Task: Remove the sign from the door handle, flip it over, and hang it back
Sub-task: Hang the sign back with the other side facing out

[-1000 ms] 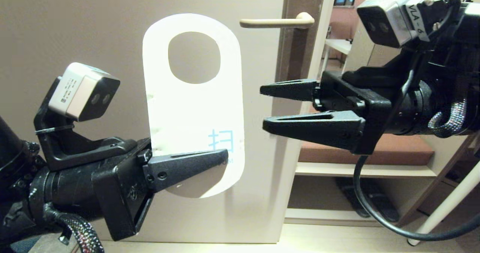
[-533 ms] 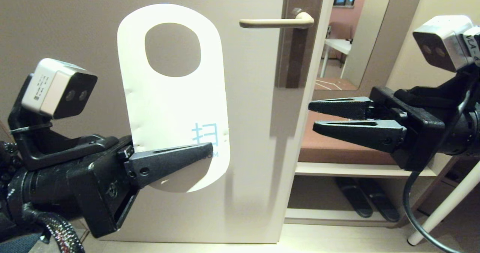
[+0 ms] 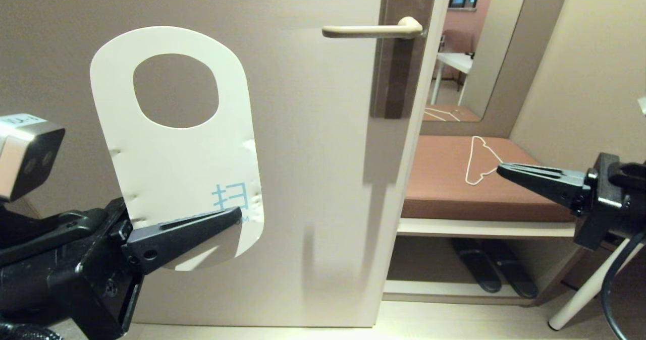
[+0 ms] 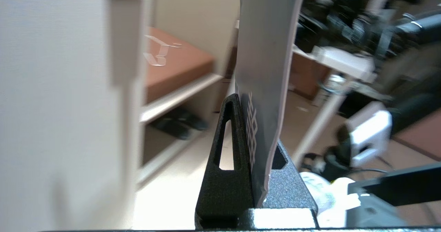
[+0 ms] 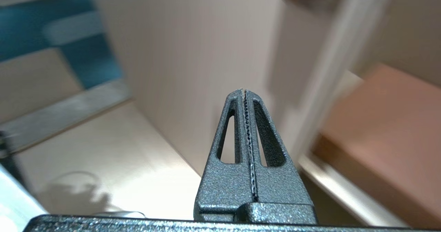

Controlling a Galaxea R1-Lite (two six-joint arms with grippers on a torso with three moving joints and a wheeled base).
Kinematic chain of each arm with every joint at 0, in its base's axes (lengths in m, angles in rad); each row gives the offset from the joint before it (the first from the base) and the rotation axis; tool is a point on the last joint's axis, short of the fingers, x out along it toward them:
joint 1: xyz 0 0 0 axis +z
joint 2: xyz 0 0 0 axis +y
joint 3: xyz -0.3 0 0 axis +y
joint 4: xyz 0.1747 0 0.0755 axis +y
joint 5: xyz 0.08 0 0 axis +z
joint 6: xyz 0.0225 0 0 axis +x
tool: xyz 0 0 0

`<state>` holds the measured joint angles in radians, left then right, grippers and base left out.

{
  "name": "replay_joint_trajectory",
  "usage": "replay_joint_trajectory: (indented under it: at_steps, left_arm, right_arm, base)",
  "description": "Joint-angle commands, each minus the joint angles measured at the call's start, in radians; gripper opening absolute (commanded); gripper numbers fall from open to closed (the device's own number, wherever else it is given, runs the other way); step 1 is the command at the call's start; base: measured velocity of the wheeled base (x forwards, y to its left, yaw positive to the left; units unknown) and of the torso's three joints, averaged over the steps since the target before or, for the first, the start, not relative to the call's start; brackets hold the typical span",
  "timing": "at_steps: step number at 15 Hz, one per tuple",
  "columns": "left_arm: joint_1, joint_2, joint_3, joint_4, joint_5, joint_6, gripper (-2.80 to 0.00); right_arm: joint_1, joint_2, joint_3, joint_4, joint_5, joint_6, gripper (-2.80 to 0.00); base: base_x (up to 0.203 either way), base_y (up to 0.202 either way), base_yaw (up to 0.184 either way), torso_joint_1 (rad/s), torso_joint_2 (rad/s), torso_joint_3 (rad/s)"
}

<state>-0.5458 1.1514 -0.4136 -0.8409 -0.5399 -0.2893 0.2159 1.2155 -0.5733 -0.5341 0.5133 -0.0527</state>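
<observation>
Because the left tool (image 3: 222,219) clamps only the sign's (image 3: 176,153) bottom edge, well left of the door handle (image 3: 371,29), the card could flex and miss it; the right tool (image 3: 504,170), fingers together, idles.

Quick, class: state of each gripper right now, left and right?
Left gripper: closed on the sign's lower end, white face showing in the head view.
Right gripper: closed, holding nothing.
</observation>
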Motion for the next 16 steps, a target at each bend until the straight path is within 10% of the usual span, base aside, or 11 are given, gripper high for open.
replay_joint_trajectory:
  at_steps: [1,9,16]
  left_arm:
    - [0.025,-0.041,0.029,-0.006,0.021,0.005,-2.80]
    - [0.224,-0.152,0.137,0.028,0.136,0.190,-2.80]
    - [0.302,-0.295,0.194,0.162,0.206,0.213,-2.80]
  right_arm:
    - [-0.062,-0.074,0.106,-0.043,-0.005,-0.001,-2.80]
    - [-0.205,-0.444,0.544,-0.199,-0.138,0.009,-2.80]
    - [-0.206,-1.016,0.543,0.412,-0.303,0.020,-2.80]
  base:
    - [0.000,0.000,0.000,0.000,0.00,0.000]
    - [0.000,0.000,0.000,0.000,0.00,0.000]
    - [0.000,0.000,0.000,0.000,0.00,0.000]
